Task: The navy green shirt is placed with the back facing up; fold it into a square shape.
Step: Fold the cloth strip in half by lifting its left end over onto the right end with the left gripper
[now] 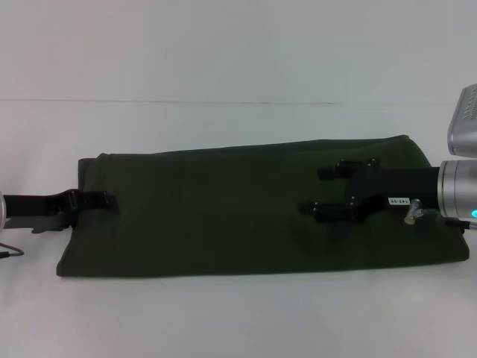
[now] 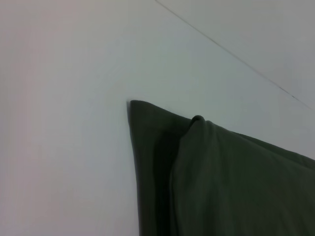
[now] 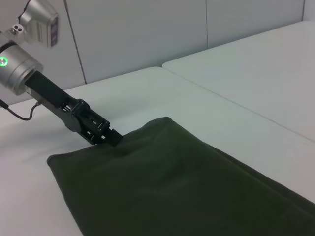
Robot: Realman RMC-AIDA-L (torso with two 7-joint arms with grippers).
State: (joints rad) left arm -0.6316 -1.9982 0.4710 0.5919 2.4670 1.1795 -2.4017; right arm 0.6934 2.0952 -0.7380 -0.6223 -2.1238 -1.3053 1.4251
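The navy green shirt (image 1: 223,212) lies on the white table (image 1: 223,313), folded into a long dark olive band running left to right, plain side up. My left gripper (image 1: 100,200) reaches in from the left and is shut on the band's left end, its black upper finger lying on top of the cloth. The right wrist view shows that same left gripper (image 3: 110,137) meeting the edge of the shirt (image 3: 172,182). My right gripper (image 1: 319,192) hovers over the right part of the band, open, with its two black fingers spread apart. The left wrist view shows only a corner of the shirt (image 2: 236,187) with a raised fold.
White table surface surrounds the shirt on all sides. A seam (image 3: 231,103) between two tabletops runs behind the shirt, with a pale wall (image 3: 147,34) beyond. A silver part of the right arm (image 1: 463,119) hangs at the far right edge.
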